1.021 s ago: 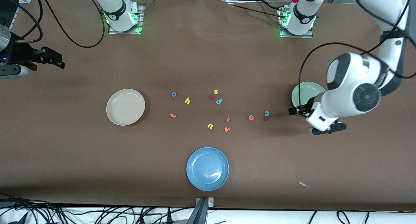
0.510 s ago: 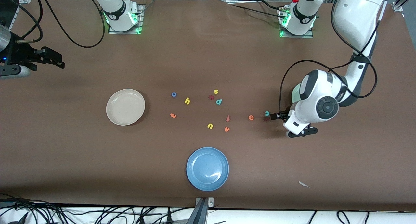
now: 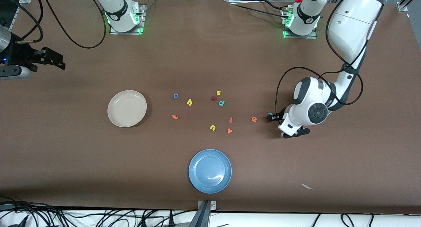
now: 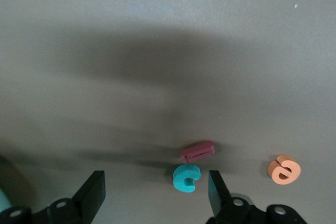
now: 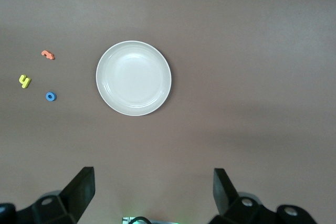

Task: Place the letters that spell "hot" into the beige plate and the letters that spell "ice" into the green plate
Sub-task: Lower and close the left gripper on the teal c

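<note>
On the brown tabletop [image 3: 204, 56] lie a teal c [image 4: 186, 177], maroon i [image 4: 198, 151], orange e [image 4: 283, 169], beige plate [image 3: 127, 108] and blue plate [image 3: 210, 170].

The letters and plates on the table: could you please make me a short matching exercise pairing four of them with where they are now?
Things:
1. teal c
2. blue o
3. beige plate
4. blue plate

Places:
A. nearest the front camera
B. toward the right arm's end of the table
C. between the left gripper's open fingers
D. between the beige plate and the yellow h

Pairs: 1-C, 2-D, 3-B, 4-A
</note>
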Robot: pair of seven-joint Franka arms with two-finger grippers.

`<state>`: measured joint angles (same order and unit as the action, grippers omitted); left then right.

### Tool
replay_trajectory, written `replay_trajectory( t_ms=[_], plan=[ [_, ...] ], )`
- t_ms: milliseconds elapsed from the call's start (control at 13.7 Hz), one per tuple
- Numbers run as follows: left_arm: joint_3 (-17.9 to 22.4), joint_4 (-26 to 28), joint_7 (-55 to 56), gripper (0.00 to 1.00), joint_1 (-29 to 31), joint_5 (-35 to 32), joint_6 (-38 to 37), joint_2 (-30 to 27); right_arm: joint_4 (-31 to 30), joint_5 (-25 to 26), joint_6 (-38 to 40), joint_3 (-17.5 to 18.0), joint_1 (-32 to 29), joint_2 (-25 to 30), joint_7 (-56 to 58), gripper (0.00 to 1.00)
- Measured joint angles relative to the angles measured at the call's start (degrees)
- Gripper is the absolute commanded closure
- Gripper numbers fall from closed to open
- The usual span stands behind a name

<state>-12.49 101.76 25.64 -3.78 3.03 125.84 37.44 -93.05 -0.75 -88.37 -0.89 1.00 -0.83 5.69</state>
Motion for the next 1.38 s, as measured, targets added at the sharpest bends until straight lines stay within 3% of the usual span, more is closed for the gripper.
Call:
replay_trajectory(
  t_ms=[729,1093,1385],
  plan=[
    [-1.06,0.63,1.17,0.48,-0.78,0.26,2.86,1.61,0.00,0.00,0.00,0.00,0.00,0.00,0.01,0.00],
    [-1.15,0.61,2.45,0.80,-0.99,0.26,3.26,1.49,0.00,0.00,0.00,0.00,0.00,0.00,0.01,0.00],
    [-1.22,0.56,2.69,0.92,-1.10,0.27,3.38,1.26,0.00,0.00,0.00,0.00,0.00,0.00,0.01,0.00]
  ],
)
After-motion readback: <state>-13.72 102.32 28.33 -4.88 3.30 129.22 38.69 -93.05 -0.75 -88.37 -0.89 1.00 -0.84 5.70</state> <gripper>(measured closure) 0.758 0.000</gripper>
